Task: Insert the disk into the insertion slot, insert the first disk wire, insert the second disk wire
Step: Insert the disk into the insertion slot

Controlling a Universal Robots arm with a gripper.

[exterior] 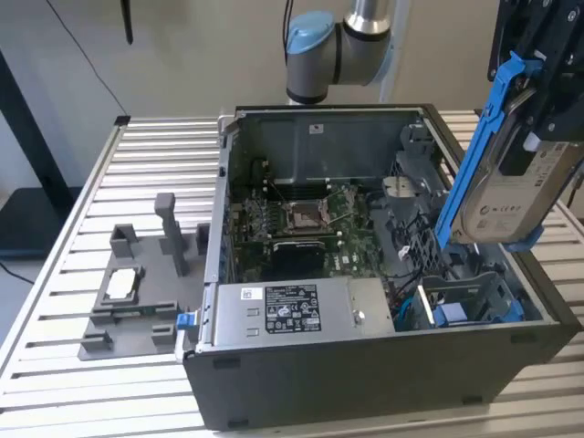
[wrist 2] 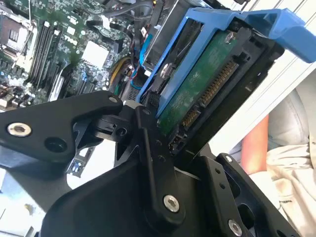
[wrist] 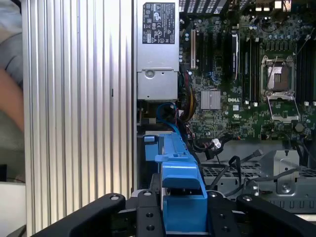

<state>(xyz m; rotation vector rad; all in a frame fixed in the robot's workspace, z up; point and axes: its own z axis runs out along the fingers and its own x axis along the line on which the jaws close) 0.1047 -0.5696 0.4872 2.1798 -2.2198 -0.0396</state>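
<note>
An open dark grey metal computer case [exterior: 365, 388] lies on the ribbed aluminium desk [exterior: 155, 151]. Inside the case sit a green motherboard [exterior: 306, 239] and a silver label-bearing power supply box [exterior: 365, 306]. Beside the case, on the exterior view's left, stands a grey plastic fixture [exterior: 132, 315].

Inspection finds no print that can be read out line by line. A dark label [wrist: 159, 23] with white print and rows of small symbols sits on the silver power supply box [wrist: 157, 74]; its lines are too fine to read. In the exterior view, a white barcode sticker [exterior: 250, 294] stands just beside that label on the same face. The disk [exterior: 547, 160] carries a pale label [exterior: 506, 217] with small grey print, not legible. A small white tag [exterior: 316, 128] is on the rear wall of the case [exterior: 310, 155]. The motherboard [wrist: 222, 123] bears white silk-screened lettering near its heat sink, with finer markings beside its slots.
</note>
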